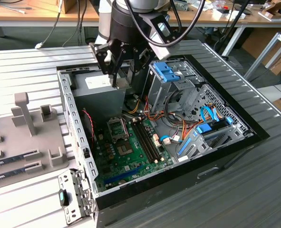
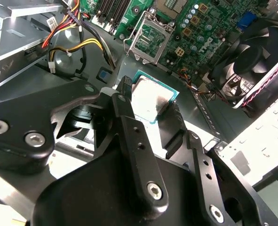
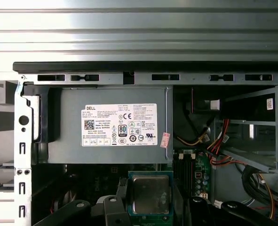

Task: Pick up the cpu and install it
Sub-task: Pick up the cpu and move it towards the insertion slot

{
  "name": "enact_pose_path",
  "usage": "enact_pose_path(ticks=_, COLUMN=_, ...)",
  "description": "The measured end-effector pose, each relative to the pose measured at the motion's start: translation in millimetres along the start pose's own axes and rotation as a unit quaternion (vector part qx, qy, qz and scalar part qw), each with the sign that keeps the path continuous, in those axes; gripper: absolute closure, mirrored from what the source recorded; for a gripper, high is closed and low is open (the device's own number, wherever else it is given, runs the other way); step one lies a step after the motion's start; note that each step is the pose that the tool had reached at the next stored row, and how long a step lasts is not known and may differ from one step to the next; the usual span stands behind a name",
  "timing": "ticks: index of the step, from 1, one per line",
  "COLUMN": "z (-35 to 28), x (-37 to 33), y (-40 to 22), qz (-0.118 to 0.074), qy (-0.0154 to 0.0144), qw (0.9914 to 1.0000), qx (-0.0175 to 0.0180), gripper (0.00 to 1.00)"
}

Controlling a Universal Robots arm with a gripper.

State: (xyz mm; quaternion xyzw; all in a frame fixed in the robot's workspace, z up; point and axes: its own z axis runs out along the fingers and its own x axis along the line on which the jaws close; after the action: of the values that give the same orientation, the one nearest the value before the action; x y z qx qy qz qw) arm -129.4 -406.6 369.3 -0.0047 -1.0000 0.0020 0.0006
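Silver-grey on top and green at the rim, the cpu (image 2: 152,100) is pinched between the two black fingers (image 2: 129,117) of the tool (image 2: 149,96), which is clamped on two opposite edges of the chip. It hangs in the air inside the open computer case (image 1: 68,107), above the grey power supply (image 3: 110,125) at the case's far corner, toward the exterior view's left. It touches nothing but the fingers. On the case floor lies the green motherboard (image 1: 130,149). Its silver-framed socket (image 1: 116,127) is well apart from the chip, nearer the middle of the case. The case lies on the ribbed metal table (image 1: 31,59).
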Motion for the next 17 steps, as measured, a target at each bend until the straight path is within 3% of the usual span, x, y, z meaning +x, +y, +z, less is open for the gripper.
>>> enact_pose_path(ticks=17, z=1.2, x=0.0, y=-5.5, qz=0.000, qy=0.0000, qw=1.00000, qx=0.0003, gripper=0.53)
